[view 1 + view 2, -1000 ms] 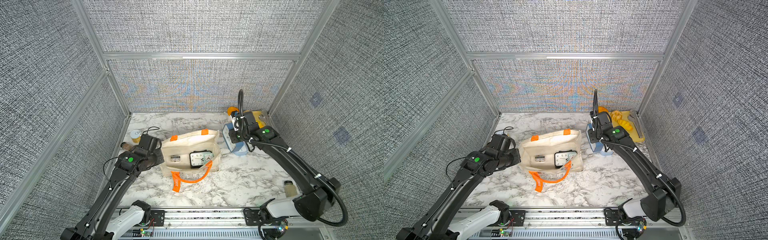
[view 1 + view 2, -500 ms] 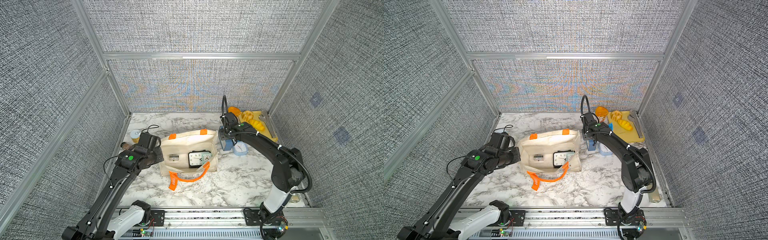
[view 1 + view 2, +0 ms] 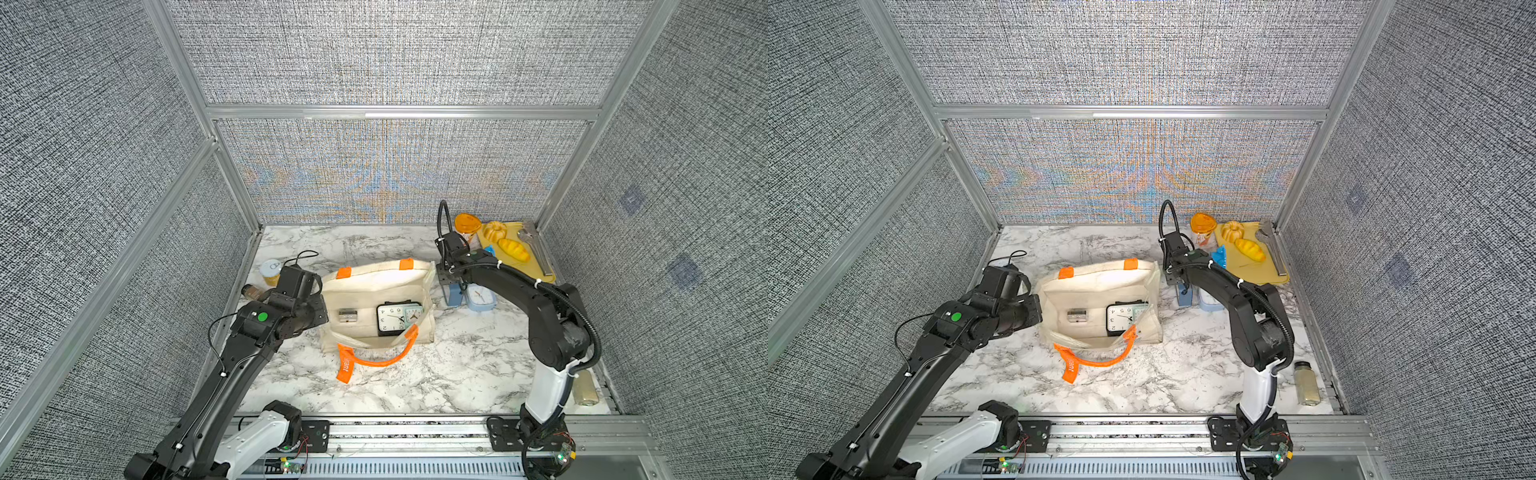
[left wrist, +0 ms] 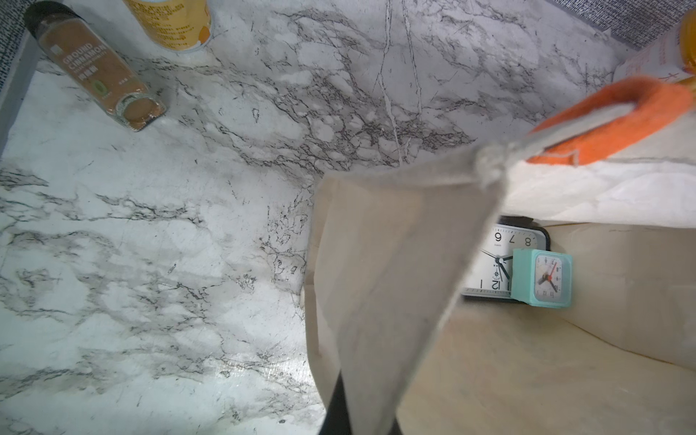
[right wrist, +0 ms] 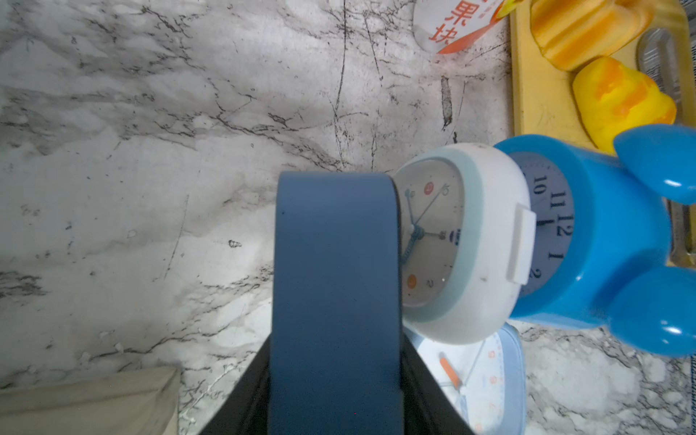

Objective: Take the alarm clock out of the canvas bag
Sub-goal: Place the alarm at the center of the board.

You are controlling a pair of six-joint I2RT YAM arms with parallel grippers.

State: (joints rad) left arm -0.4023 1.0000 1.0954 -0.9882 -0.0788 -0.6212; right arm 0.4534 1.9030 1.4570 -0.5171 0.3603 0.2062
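Two arms are busy here, and both are mine. On the left, my left end effector (image 3: pixel 319 311) is squeezed shut on the left rim of the canvas bag (image 3: pixel 374 286). It has not let go in the last second, so the mouth stays pulled open. Inside the bag I see a small grey clock (image 3: pixel 347 315), then a black alarm clock (image 3: pixel 390 319) lying flat with its white face up, and a little teal clock (image 3: pixel 414 312) right against it.

Past the bag's right wall comes my right end effector (image 3: pixel 451 280), and that is what changed. A second ago my arm was stretched out long and the end effector was further from the bag. Now the arm is folded up and the end effector sits just beside the bag, low over the tabletop (image 3: pixel 415 386). It is clamped on a dark blue thing (image 5: pixel 335 282) (I think a clock seen from its edge, but no face shows). That thing is now just beside a white clock (image 5: pixel 463 244) and a bright blue clock (image 5: pixel 602 241). I cannot tell if it touches the tabletop yet.

I think one clock is out and nearly ready to be let go, but the job is not over, since clocks are left in the bag. The black alarm clock lies between my two end effectors, nearer the right one, with the bag's wall in between.
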